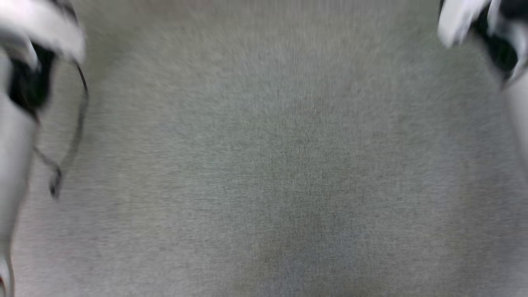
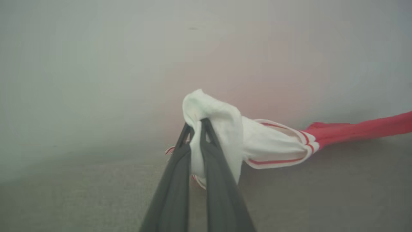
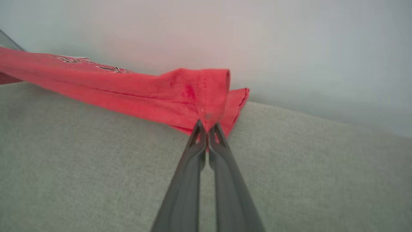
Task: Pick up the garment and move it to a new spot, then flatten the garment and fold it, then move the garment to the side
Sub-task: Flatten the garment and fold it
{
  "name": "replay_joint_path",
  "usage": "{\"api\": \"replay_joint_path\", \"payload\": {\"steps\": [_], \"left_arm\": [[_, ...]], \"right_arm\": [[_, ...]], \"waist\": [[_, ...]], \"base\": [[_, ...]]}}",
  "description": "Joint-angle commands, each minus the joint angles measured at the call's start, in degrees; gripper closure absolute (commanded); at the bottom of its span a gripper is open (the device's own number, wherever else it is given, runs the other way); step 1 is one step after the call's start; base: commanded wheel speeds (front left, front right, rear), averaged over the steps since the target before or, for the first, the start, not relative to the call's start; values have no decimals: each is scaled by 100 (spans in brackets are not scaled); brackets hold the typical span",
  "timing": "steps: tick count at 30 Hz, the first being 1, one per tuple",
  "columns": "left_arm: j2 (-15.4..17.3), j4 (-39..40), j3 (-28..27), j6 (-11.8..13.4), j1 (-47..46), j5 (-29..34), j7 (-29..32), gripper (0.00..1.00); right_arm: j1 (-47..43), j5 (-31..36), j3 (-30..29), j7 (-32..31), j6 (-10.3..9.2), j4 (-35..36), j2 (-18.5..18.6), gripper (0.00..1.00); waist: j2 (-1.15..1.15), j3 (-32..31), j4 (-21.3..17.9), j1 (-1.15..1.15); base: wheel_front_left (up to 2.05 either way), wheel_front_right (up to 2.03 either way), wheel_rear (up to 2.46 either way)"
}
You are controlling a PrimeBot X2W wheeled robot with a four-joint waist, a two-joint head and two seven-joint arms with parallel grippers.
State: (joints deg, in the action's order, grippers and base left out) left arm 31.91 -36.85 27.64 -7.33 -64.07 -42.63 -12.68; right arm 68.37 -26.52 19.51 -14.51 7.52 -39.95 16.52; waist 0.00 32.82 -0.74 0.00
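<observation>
The left wrist view shows the left gripper [image 2: 194, 124] with its jaws squeezed tight on the garment [image 2: 273, 145]. They pinch a bunch of the white sleeve [image 2: 222, 129], which puffs up over the dark tips. From there the cloth runs out toward 3 o'clock. First comes the red-and-white striped trim [image 2: 309, 141], then the red part [image 2: 360, 129] pulled into a long thin band that goes off the edge. A soft shadow lies under it on the grey surface [image 2: 322, 199], so the band looks lifted here. The right wrist view shows the other end. The right gripper [image 3: 207, 126] has its jaws pressed together on a red stitched edge [image 3: 206, 93] of the garment, with a small folded flap sticking out just past the tips at 1 o'clock. From the tips the red cloth stretches toward 10 o'clock. A bit of black lettering [image 3: 106, 68] with white edges sits on it far off. Whether this part touches the grey surface or hangs just over it is hard to tell. The head view is very blurry. It shows the wide grey surface in the middle, the pale left arm [image 1: 16, 123] along the 9 o'clock side with a thin dark cable [image 1: 78, 123] looping beside it, and the pale right arm [image 1: 515, 82] up at 2 o'clock.
</observation>
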Motion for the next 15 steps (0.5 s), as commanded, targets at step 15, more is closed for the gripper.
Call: {"api": "replay_joint_path", "payload": {"steps": [15], "left_arm": [[315, 1680, 375, 714, 3954, -667, 301, 100]], "right_arm": [[-4755, -272, -1049, -1326, -8, 2356, 342, 100]], "waist": [[0, -2174, 263, 0]], "base": [[0, 0, 0]]}}
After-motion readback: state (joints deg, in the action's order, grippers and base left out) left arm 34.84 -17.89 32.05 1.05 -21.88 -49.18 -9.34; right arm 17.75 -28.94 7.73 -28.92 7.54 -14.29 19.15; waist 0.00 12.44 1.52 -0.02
